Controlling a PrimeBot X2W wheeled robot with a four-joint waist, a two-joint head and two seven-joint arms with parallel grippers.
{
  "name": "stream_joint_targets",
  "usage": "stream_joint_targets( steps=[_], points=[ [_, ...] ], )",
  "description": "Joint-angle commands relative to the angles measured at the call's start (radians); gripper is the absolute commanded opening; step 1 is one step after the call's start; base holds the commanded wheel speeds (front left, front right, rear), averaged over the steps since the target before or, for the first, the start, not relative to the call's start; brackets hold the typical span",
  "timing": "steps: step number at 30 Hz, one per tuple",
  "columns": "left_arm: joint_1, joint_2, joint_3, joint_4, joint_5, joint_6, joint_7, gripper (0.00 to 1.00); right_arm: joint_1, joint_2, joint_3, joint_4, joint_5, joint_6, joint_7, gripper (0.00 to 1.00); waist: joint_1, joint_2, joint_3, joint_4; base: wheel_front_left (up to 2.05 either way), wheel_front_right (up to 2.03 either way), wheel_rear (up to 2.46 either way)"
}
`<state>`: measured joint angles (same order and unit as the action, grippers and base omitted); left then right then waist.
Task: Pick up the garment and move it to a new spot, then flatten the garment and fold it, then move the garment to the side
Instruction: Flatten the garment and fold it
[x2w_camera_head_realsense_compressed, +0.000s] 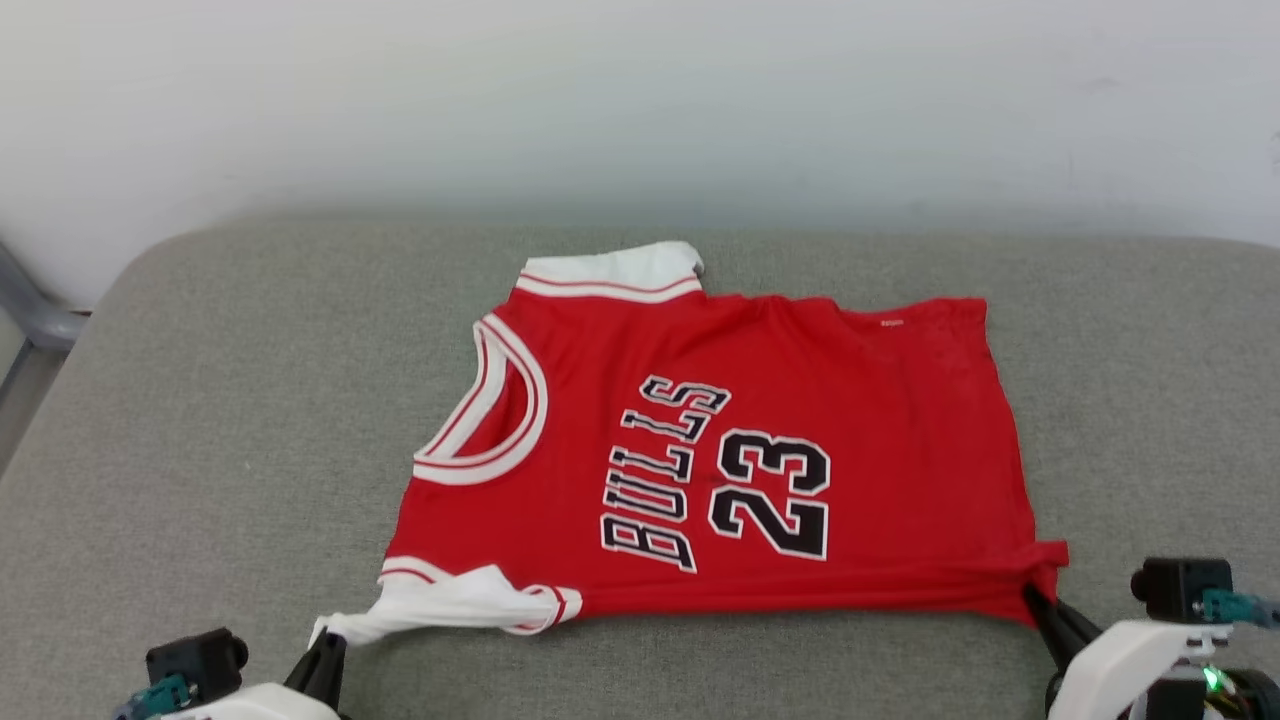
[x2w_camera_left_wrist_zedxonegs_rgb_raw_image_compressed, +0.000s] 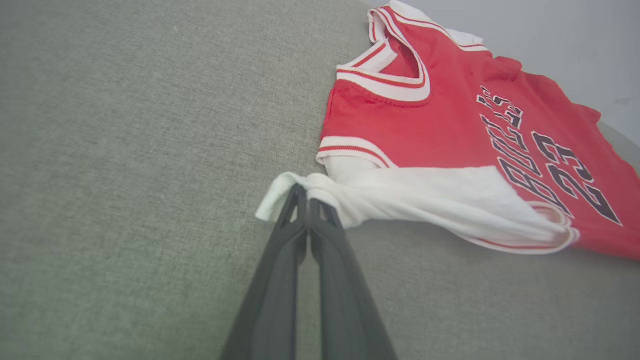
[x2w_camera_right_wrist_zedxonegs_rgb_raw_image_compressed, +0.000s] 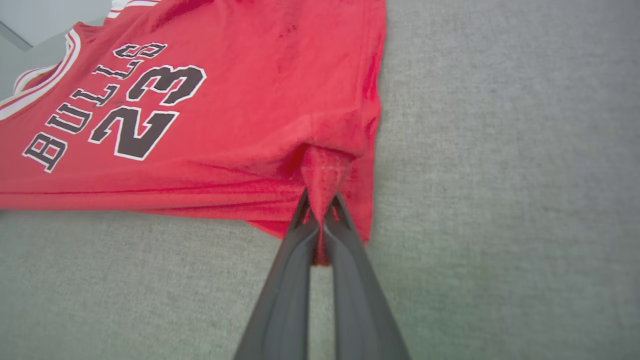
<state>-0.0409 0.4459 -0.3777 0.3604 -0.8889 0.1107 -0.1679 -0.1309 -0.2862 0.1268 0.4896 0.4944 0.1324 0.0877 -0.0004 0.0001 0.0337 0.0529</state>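
Ahead of both jaws the shirt (x2w_camera_head_realsense_compressed: 760, 440) lies face-up on the grey cushion (x2w_camera_head_realsense_compressed: 250, 400), left jaws clamped on the bunched white sleeve tip (x2w_camera_left_wrist_zedxonegs_rgb_raw_image_compressed: 350, 197), right jaws clamped on the red hem corner (x2w_camera_right_wrist_zedxonegs_rgb_raw_image_compressed: 325, 170); looks light, limp and stretchy, so corner grips, even pull.

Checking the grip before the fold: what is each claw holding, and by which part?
Left claw pinches the garment by its white sleeve; right claw, by its red hem corner.

Clad in white wrist shells (x2w_camera_head_realsense_compressed: 1130, 655); tipped with long dark tapering fingers (x2w_camera_left_wrist_zedxonegs_rgb_raw_image_compressed: 277, 285); carrying black blocks (x2w_camera_head_realsense_compressed: 1180, 588), teal plugs (x2w_camera_head_realsense_compressed: 1228, 606), perhaps a green lamp (x2w_camera_head_realsense_compressed: 1213, 680).
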Motion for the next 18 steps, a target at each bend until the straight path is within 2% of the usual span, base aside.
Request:
stream_joint_targets(
  steps=[1,2,3,8,11,15,18],
  points=[
    [0.05,0.025,0.02,-0.045,-0.011,0.035,0.01,0.0,0.06,-0.003,-0.037,-0.044,-0.016,-0.003,0.012,0.0,0.0004,-0.0001,-0.036,0.006,0.0,0.0,0.0],
    [0.086,0.029,0.022,-0.079,-0.019,0.056,0.027,0.0,0.098,0.004,-0.054,-0.074,-0.025,-0.003,0.034,0.0,0.0004,-0.0001,-0.047,0.006,0.0,0.0,0.0],
    [0.086,0.029,0.022,-0.079,-0.019,0.056,0.027,0.0,0.098,0.004,-0.054,-0.074,-0.025,-0.003,0.034,0.0,0.0004,-0.0001,-0.047,0.006,0.0,0.0,0.0],
    [0.219,0.07,0.036,-0.252,-0.04,0.149,0.085,0.0,0.26,0.052,-0.14,-0.241,-0.062,-0.003,0.135,0.0,0.0004,-0.0001,-0.06,0.012,0.0,0.0,0.0],
    [0.261,0.095,0.042,-0.338,-0.043,0.183,0.114,0.0,0.327,0.083,-0.194,-0.328,-0.087,-0.003,0.191,0.0,0.0004,-0.0001,-0.059,0.016,0.0,0.0,0.0],
    [0.243,0.111,0.044,-0.416,-0.039,0.192,0.135,0.0,0.352,0.112,-0.225,-0.419,-0.121,-0.003,0.252,0.0,0.0004,-0.0001,-0.046,0.011,0.0,0.0,0.0],
    [0.181,0.125,0.034,-0.432,-0.02,0.173,0.147,0.0,0.321,0.121,-0.23,-0.458,-0.148,-0.003,0.288,0.0,0.0004,-0.0001,-0.018,0.003,0.0,0.0,0.0]
  ],
)
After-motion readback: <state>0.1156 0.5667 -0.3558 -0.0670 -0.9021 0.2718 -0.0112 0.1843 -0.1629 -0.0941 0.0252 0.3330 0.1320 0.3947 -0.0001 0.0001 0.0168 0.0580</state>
